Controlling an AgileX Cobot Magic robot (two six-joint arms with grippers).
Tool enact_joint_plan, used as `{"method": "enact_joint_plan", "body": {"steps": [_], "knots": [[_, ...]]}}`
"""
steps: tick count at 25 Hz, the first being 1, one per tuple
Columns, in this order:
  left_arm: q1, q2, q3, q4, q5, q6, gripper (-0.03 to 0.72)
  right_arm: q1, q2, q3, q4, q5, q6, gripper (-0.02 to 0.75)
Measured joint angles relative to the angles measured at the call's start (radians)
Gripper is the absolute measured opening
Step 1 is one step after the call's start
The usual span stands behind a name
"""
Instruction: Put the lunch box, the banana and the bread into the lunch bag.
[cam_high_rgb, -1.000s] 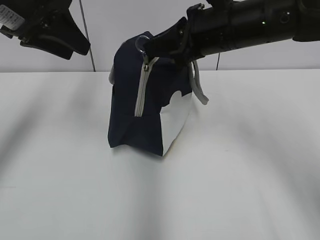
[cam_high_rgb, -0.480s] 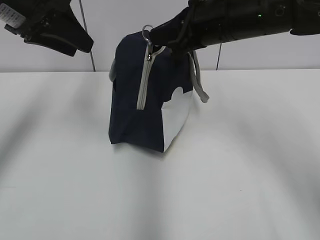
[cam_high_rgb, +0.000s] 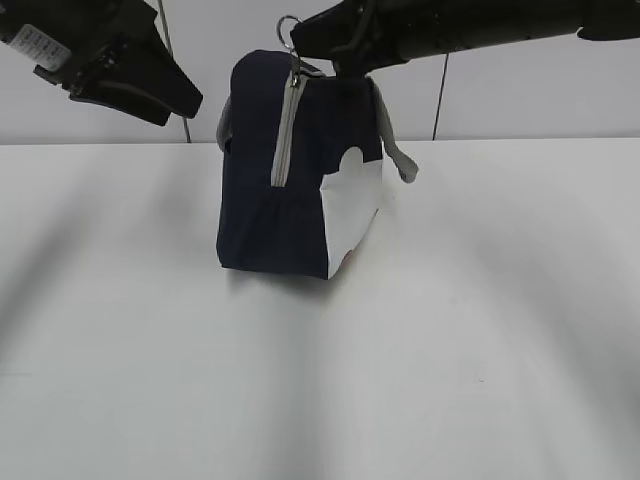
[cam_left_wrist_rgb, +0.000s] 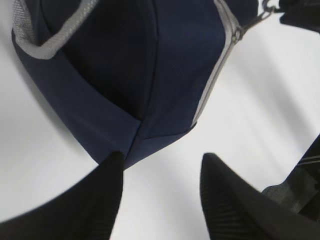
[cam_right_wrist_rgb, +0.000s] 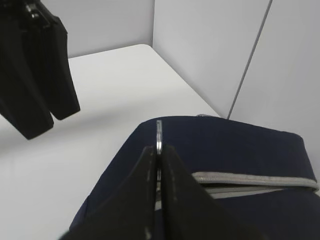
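Our right gripper (cam_right_wrist_rgb: 159, 150) pinches the ring pull (cam_high_rgb: 289, 27) at the lunch bag's (cam_high_rgb: 290, 170) twelve o'clock to work the zipper; left gripper (cam_left_wrist_rgb: 160, 172) gapes empty.

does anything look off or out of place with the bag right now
Nothing damaged or spilled. The bag hangs above the table, its top drawn upward because the right gripper is shut on the zipper ring. The left gripper hangs open beside it.
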Motion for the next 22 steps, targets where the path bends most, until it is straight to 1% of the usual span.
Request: {"method": "enact_joint_plan", "body": {"steps": [4,10,16,22], "knots": [[0.000,0.029,0.000,-0.045,0.001,0.034,0.361,0.000,0.001,-0.027,-0.010,0.000,0.016,-0.016],[0.000,0.047,0.000,-0.074,-0.007,0.069,0.361,0.000,0.043,-0.031,-0.112,-0.007,0.104,-0.016],[0.000,0.047,0.000,-0.077,-0.013,0.081,0.361,0.000,0.080,-0.033,-0.123,-0.009,0.116,-0.016],[0.000,0.077,0.000,-0.108,-0.017,0.112,0.361,0.000,0.073,-0.035,-0.123,-0.037,0.116,-0.016]]}}
